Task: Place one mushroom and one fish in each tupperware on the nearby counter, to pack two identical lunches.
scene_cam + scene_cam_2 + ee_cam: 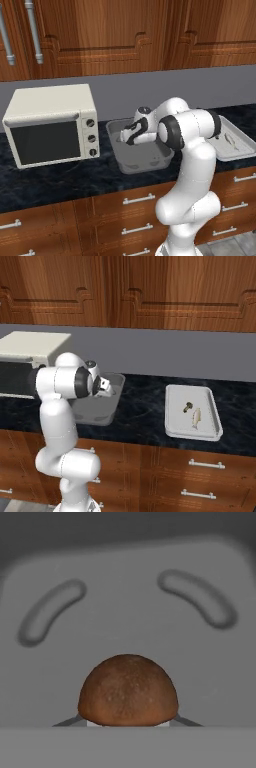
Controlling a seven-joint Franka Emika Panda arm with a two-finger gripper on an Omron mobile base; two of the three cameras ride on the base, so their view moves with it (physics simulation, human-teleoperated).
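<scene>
A: Holding what?
B: Jaws clamped on a red-brown mushroom, cap filling the low middle of the hand view, tips tucked under its edges. Squeezed narrow, because so small a thing needs it.
A: Held where, and why there?
B: Gripper poised over the grey tub, pointing down into it. Bare tub floor with two moulded grooves beyond the cap. Looks like the approach for a drop inside.
A: Other lunch?
B: Off to the right on the worktop, well apart: white tray with a dull mushroom and a pale fish side by side. Seems packed already.
A: Left to do?
B: Probably release here, then a fish for the tub. No dark fish seen in the tub; arm hides part of it, so cannot tell.
A: Risk?
B: Toaster oven just left of the tub; little room for a swing that way.
</scene>
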